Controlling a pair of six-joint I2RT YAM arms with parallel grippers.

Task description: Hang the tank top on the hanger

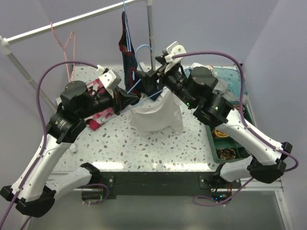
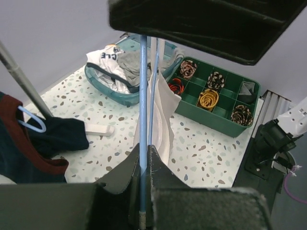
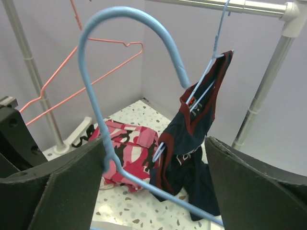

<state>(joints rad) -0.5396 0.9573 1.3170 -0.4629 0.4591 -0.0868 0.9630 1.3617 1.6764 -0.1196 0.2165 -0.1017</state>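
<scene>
The light-blue hanger point(image 1: 143, 48) is held above the table's middle, with the white tank top point(image 1: 156, 117) draped from it and hanging limp. My left gripper point(image 2: 143, 151) is shut on the hanger's point(image 2: 143, 96) thin bar, and the tank top point(image 2: 163, 105) hangs just beyond the fingers. My right gripper point(image 3: 156, 141) stands open around the hanger's hook point(image 3: 91, 57), whose neck runs close beside the left finger. From above, the left gripper point(image 1: 135, 99) sits at the hanger's left end and the right gripper point(image 1: 152, 81) at its top.
A rail point(image 1: 72, 20) spans the back, carrying a pink hanger point(image 1: 67, 43) and a navy garment with red stripes point(image 1: 127, 43). A pink camouflage garment point(image 1: 98, 112) lies at left. A green compartment tray point(image 2: 211, 120) and a teal basket of clothes point(image 2: 103, 84) stand at right.
</scene>
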